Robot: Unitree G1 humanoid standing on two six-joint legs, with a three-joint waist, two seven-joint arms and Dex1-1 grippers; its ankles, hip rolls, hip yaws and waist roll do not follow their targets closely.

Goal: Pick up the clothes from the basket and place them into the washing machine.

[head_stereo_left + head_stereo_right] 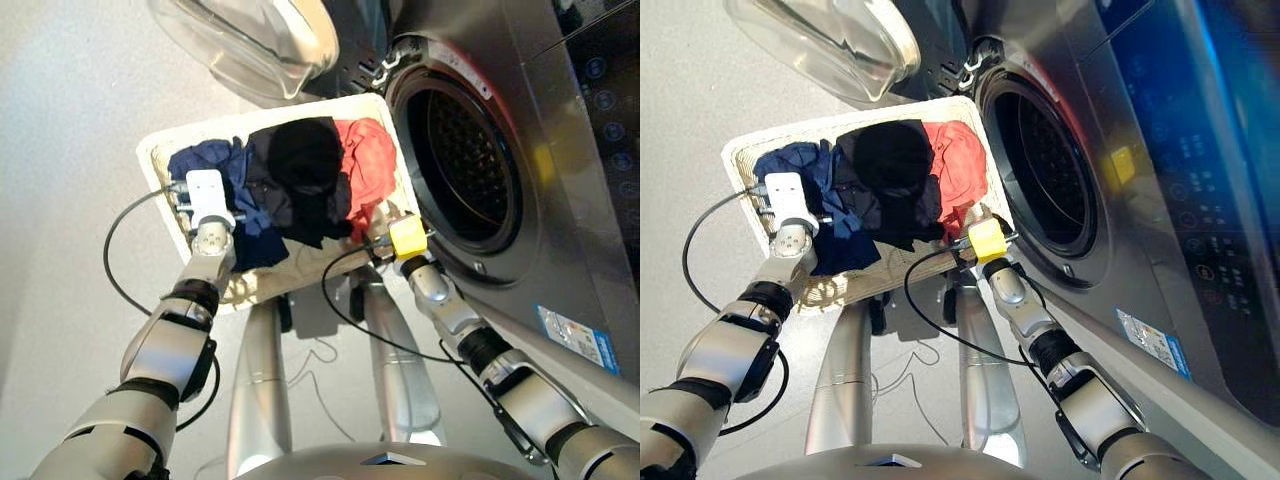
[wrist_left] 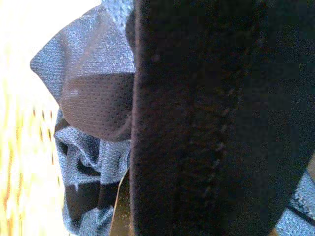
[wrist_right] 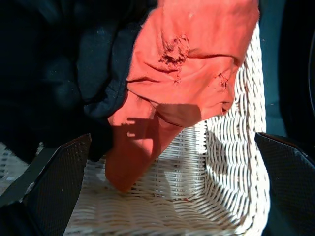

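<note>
All three garments lie in the basket (image 1: 160, 152) at centre frame: the navy piece (image 1: 215, 165) left, the black piece (image 1: 308, 165) heaped in the middle, the coral piece (image 1: 368, 160) right, nearest the washing machine (image 1: 560, 180). The machine fills the right of the frame, drum hole (image 1: 465, 170) exposed, glass door (image 1: 245, 40) swung wide at upper centre.

The right gripper (image 3: 162, 196) hovers over the basket's near right corner, fingers spread wide, nothing between them, the coral piece's hanging edge just ahead. The left gripper (image 1: 205, 200) sits low over the navy piece; its wrist view is filled with navy and black cloth, and I cannot tell whether its fingers are spread or closed.

Judgement: the picking step is in hand and nothing is loaded. The next move likely calls for the right gripper to advance onto the coral edge, close, lift clear of the rim and swing right to the drum.

A blue-and-white label (image 1: 570, 335) sits low on the machine front; its writing is unreadable.
</note>
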